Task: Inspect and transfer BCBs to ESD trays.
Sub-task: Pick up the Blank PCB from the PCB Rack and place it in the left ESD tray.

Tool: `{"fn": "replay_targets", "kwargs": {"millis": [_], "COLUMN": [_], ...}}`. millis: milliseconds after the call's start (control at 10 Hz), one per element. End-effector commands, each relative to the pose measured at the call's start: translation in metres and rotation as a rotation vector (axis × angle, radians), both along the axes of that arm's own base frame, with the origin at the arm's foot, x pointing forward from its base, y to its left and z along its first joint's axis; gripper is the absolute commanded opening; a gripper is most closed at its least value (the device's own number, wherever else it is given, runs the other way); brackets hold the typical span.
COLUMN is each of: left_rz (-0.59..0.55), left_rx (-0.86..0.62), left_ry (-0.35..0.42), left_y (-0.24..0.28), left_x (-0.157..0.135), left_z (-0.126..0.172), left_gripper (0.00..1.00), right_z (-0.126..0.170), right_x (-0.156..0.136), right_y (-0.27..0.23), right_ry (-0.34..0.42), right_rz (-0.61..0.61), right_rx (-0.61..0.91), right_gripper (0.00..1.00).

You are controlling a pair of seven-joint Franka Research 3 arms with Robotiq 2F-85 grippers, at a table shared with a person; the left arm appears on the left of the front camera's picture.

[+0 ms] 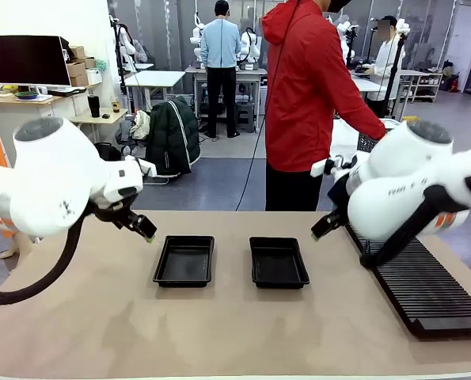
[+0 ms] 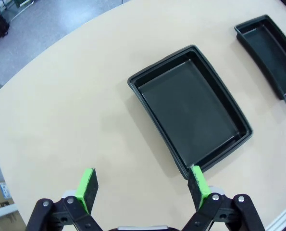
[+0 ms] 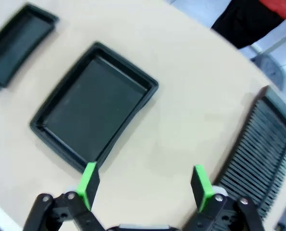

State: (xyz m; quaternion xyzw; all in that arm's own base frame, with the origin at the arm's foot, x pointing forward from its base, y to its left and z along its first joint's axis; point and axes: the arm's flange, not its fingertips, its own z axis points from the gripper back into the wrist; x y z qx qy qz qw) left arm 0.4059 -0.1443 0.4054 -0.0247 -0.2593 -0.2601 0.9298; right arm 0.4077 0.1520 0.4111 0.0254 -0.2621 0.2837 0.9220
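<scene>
Both arms are poised over the pale beige table (image 1: 85,324), nothing in hand yet! The left gripper (image 2: 143,185) stands with its green pads spread wide and empty. A shallow glossy black rectangular plastic tray (image 2: 191,110) lies just ahead of its fingertips, bare inside. The right gripper (image 3: 145,180) is spread wide and empty too. A matching black tray (image 3: 92,108) sits ahead of one of its fingers, and the long black ribbed slotted rack (image 3: 258,149) is close beside the other. No green circuit board lies in either tray; whether the rack's slots hold any, I cannot tell. The person in the red hooded jacket (image 1: 310,95) stands beyond both grippers, at the table's far side.

Here's the danger as I read it: a thin flat board gives the pads little to bite on, so an off-centre pinch could let it twist or slip. If released crooked, it may catch the raised rim and sit tilted. A fingertip coming in low could shove a loose tray. And a handover brings the person's fingers near closing pads.
</scene>
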Motion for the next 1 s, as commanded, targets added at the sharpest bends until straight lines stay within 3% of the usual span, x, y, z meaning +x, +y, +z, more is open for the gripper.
{"fn": "replay_targets", "kwargs": {"millis": [0, 400, 500, 900], "left_rz": [0.081, 0.166, 0.219, 0.233], "left_rx": [-0.068, -0.286, -0.348, -0.542], "left_ry": [0.095, 0.239, 0.258, 0.377], "left_y": [0.012, 0.032, 0.043, 0.068], "left_x": [0.003, 0.012, 0.013, 0.016], "left_z": [0.053, 0.154, 0.177, 0.218], "left_gripper": [1.00, 1.00, 1.00, 1.00], "right_z": [0.057, 0.169, 0.193, 0.239], "right_x": [0.010, 0.035, 0.042, 0.065], "right_y": [-0.020, -0.073, -0.087, -0.140], "right_ry": [0.079, 0.252, 0.328, 0.572], "right_rz": [-0.057, -0.182, -0.226, -0.334], "right_rx": [0.054, 0.144, 0.190, 0.358], "right_gripper": [1.00, 1.00, 1.00, 1.00]}}
